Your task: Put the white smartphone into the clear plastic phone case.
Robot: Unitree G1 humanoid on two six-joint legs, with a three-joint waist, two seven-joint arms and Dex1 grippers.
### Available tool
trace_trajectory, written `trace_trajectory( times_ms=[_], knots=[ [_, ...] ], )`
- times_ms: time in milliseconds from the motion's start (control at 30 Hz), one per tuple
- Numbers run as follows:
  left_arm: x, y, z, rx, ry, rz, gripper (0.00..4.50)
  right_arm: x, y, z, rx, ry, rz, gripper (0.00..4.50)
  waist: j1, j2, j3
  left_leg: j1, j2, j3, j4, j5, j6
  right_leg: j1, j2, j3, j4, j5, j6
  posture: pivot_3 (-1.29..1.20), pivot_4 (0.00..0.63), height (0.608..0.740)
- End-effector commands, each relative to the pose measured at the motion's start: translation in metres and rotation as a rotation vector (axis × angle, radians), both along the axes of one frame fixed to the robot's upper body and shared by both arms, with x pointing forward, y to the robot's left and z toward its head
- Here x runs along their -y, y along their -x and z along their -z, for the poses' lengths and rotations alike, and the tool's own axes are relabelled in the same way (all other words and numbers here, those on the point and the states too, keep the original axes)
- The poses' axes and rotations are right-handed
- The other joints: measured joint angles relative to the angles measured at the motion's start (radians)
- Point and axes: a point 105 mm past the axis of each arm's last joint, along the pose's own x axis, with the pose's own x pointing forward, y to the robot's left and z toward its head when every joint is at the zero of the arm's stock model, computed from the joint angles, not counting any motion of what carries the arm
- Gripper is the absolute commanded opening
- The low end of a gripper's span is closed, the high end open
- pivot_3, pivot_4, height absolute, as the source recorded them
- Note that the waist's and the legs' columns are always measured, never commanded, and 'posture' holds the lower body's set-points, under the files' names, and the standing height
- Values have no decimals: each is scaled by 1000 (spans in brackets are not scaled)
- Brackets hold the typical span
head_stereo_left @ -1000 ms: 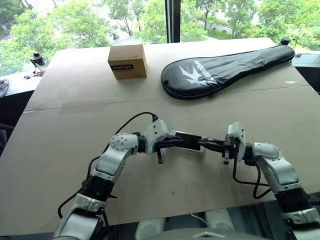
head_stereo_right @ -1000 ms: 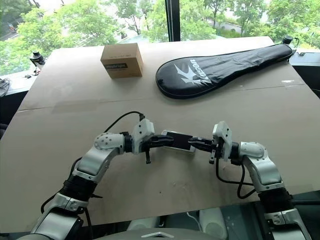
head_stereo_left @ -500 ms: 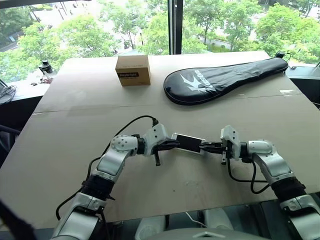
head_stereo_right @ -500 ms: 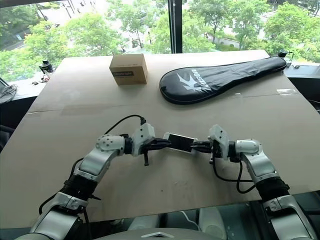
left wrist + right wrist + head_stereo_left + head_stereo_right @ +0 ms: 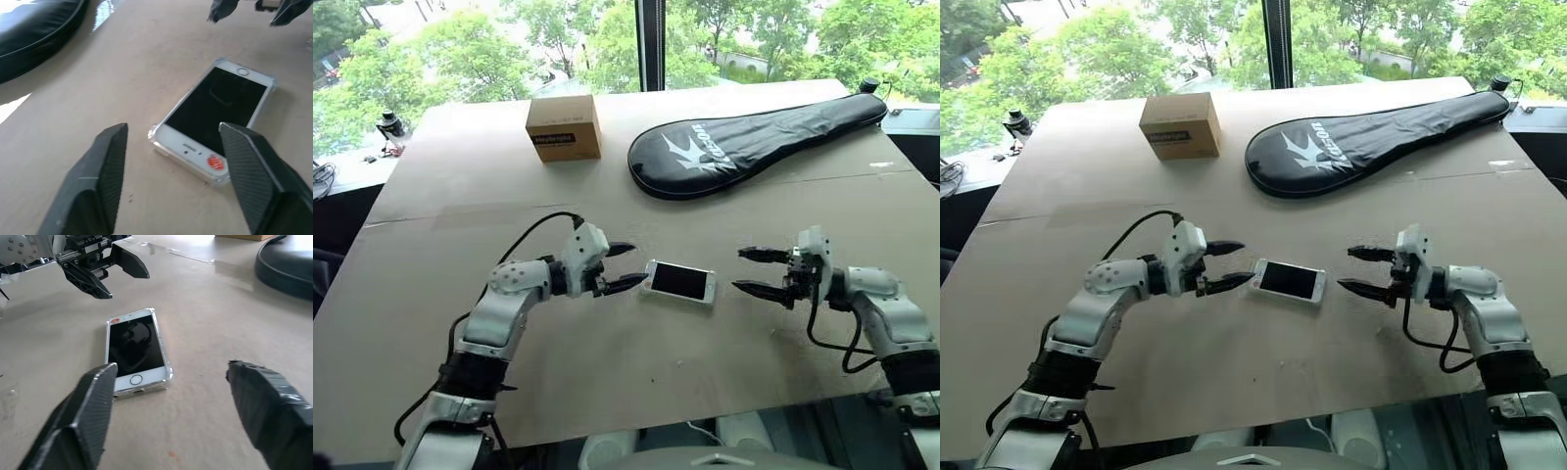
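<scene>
White smartphone [image 5: 678, 282] lies flat, screen up, on the worktop [image 5: 460, 225], midway between the 2 arms. Clear plastic phone case [image 5: 155, 138] looks already on it: transparent rim and bumper corners show around the white bezel in both wrist views. Can't confirm from here that every edge is fully seated.

Left pincer [image 5: 622, 266]: spread, empty, tips just left of the phone, lower finger close to its edge, not touching as far as I can tell. Right pincer [image 5: 756, 270]: spread, empty, apart from the phone on its right side.

Brown cardboard box [image 5: 563, 126] and black racket cover [image 5: 754, 142] sit well apart at the far side, not in play.

Step in hand, my read: release after fitting; insertion looks done or nearly done.

Next move calls for: check the corners are snapped in. If 1 is proud, press it down with a single fingertip while the other pincer steadies the opposite short edge. Otherwise just clear both arms without nudging the phone.
</scene>
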Motion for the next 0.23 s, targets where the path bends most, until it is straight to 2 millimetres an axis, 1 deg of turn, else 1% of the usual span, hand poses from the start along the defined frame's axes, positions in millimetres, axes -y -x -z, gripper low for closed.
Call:
trace_trajectory(
  times_ms=[33, 133, 233],
  knots=[
    [-31, 4, -12, 31, -20, -34, 4444, 35, 0, -14, 13, 67, 0, 4500, 2, 0, 4, 0, 0, 0, 0, 0, 0, 0, 0, 0, 0, 0, 0, 0, 150, 740],
    [-49, 8, -5, 20, -77, -47, 4444, 51, 2, -12, -2, 117, -8, 4500, 4, 0, 5, 0, 0, 5, 0, -1, 1, 1, 0, -1, -1, 0, 0, 0, 150, 740],
    [-62, 10, -4, 5, -96, -62, 4444, 57, 2, -17, -13, 124, -21, 4500, 4, 0, 7, 0, 0, 6, 0, 0, 1, 1, 0, -1, -1, 0, 0, 0, 150, 740]
  ],
)
